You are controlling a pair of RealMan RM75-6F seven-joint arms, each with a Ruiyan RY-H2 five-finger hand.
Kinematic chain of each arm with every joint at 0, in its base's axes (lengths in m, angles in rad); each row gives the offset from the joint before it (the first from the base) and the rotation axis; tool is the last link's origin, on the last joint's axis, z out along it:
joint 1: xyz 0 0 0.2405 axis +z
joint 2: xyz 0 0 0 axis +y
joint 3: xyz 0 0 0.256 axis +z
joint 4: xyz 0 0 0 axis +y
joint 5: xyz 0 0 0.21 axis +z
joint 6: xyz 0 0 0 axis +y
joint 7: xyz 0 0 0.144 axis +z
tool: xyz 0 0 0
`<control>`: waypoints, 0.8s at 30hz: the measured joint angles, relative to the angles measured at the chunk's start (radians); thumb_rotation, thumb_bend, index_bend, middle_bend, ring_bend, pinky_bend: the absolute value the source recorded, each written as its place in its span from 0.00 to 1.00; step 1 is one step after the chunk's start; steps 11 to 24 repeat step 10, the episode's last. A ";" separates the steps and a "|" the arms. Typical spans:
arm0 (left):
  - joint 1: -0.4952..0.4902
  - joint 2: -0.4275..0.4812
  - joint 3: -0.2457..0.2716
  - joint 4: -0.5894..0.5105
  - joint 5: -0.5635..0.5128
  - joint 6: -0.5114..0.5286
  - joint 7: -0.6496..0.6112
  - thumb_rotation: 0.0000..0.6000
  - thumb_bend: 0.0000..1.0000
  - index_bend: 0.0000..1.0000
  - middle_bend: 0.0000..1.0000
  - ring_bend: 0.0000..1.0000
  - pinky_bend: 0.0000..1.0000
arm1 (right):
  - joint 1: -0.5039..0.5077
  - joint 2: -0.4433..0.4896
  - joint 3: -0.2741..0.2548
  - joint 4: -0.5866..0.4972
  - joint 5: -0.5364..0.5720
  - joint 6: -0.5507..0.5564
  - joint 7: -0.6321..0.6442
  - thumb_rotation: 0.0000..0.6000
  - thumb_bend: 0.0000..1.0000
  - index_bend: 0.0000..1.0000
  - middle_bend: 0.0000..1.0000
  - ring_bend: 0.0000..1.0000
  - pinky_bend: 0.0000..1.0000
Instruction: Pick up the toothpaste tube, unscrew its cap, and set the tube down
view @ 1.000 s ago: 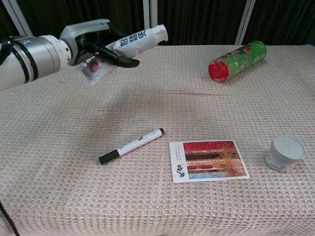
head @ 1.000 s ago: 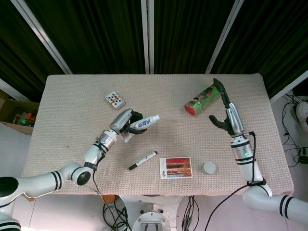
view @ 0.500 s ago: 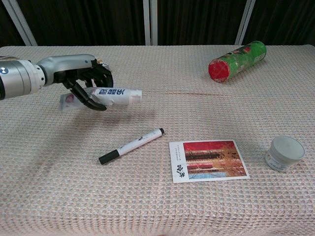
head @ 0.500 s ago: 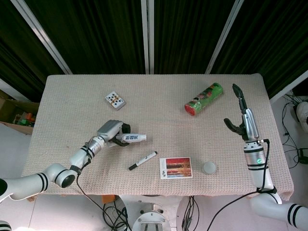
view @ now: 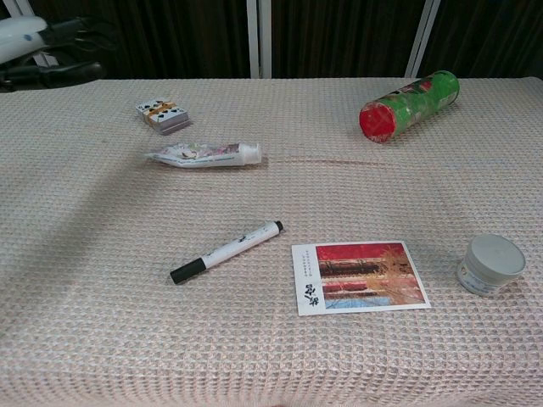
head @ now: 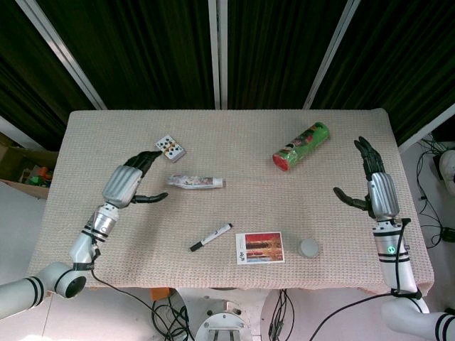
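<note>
Tablecloth (head: pixel 234 153): toothpaste tube (head: pixel 194 182) beside left hand (head: pixel 126 185)

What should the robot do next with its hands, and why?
Probably just pull both hands back and rest. The toothpaste tube already lies flat on the table, touched by neither hand. The left hand hovers open beside it, and the right hand is open far off, holding nothing.

Beige woven cloth on the desk (head: pixel 234 135). Toothpaste tube (view: pixel 204 155) is white with a colourful print, canister (view: pixel 408 105) green with a red end, marker (view: pixel 226 252) white with black cap, small jar (view: pixel 490 264) grey-white.
</note>
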 measured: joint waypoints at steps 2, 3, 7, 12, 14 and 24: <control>0.063 0.016 0.022 -0.003 0.003 0.074 0.026 0.10 0.00 0.05 0.09 0.09 0.19 | -0.036 0.004 -0.025 0.008 0.014 0.023 -0.109 0.25 0.03 0.00 0.00 0.00 0.00; 0.108 0.026 0.038 -0.003 0.004 0.119 0.037 0.10 0.00 0.05 0.09 0.09 0.19 | -0.054 0.006 -0.037 0.012 0.023 0.033 -0.153 0.25 0.03 0.00 0.00 0.00 0.00; 0.242 0.049 0.092 0.008 0.009 0.233 0.042 0.10 0.00 0.06 0.09 0.09 0.18 | -0.157 0.016 -0.091 0.026 0.070 0.083 -0.281 0.25 0.03 0.00 0.00 0.00 0.00; 0.312 0.060 0.119 0.026 0.012 0.279 0.015 0.08 0.00 0.06 0.10 0.08 0.18 | -0.204 0.019 -0.116 0.038 0.083 0.107 -0.280 0.24 0.04 0.00 0.00 0.00 0.00; 0.312 0.060 0.119 0.026 0.012 0.279 0.015 0.08 0.00 0.06 0.10 0.08 0.18 | -0.204 0.019 -0.116 0.038 0.083 0.107 -0.280 0.24 0.04 0.00 0.00 0.00 0.00; 0.312 0.060 0.119 0.026 0.012 0.279 0.015 0.08 0.00 0.06 0.10 0.08 0.18 | -0.204 0.019 -0.116 0.038 0.083 0.107 -0.280 0.24 0.04 0.00 0.00 0.00 0.00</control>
